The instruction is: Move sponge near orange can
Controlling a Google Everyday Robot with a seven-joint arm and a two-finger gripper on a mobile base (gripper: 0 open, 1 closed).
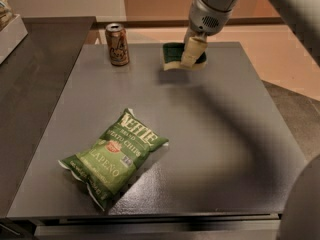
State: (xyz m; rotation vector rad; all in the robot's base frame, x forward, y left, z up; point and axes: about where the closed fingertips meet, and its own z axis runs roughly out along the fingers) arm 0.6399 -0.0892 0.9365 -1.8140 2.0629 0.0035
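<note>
The sponge [173, 55], dark green on top with pale yellow foam beneath, hangs a little above the far part of the grey table, its shadow on the surface below. My gripper [192, 52] comes down from the upper right and is shut on the sponge's right side. The orange can [117, 44], orange-brown with a silver top, stands upright at the table's far left edge, about a can's height to the left of the sponge.
A green Kettle jalapeño chip bag [114, 155] lies on the near left of the table [225, 149]. A white box [11, 31] sits on the darker counter at far left. My arm fills the upper right.
</note>
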